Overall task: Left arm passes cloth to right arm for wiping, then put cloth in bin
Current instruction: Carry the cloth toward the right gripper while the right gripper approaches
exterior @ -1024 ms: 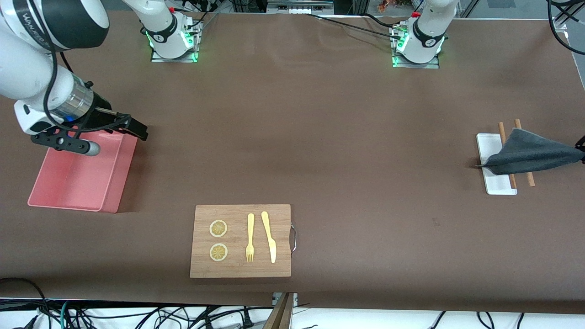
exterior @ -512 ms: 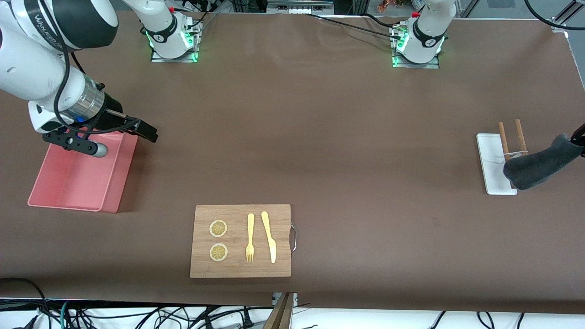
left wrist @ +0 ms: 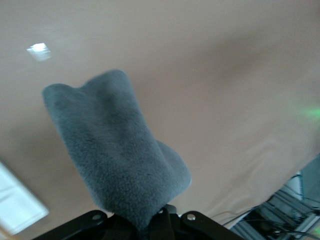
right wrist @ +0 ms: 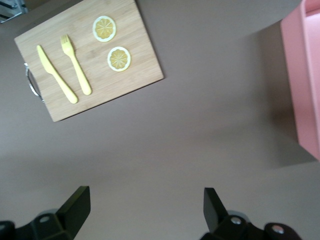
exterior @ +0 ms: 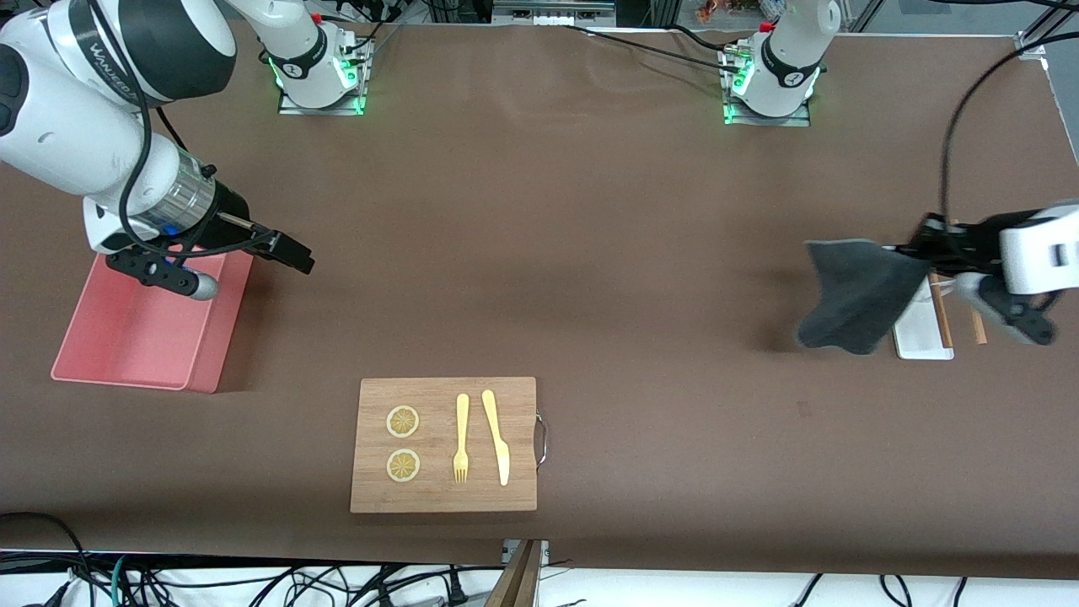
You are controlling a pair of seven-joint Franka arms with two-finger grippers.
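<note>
Cloth (exterior: pixel 856 295) hides left end effector (exterior: pixel 915 253) fingertips and part of tray (exterior: pixel 919 344).

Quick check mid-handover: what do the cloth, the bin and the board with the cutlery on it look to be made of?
Cloth: soft fleece-like fabric, dark grey, matte; fuzzy nap shows and it droops from the left gripper. Bin: probably plastic, salmon-pink, smooth with a slight sheen and thin moulded walls. Board: wood, maybe bamboo; pale tan with visible grain, matte, with a metal handle at one end.
</note>
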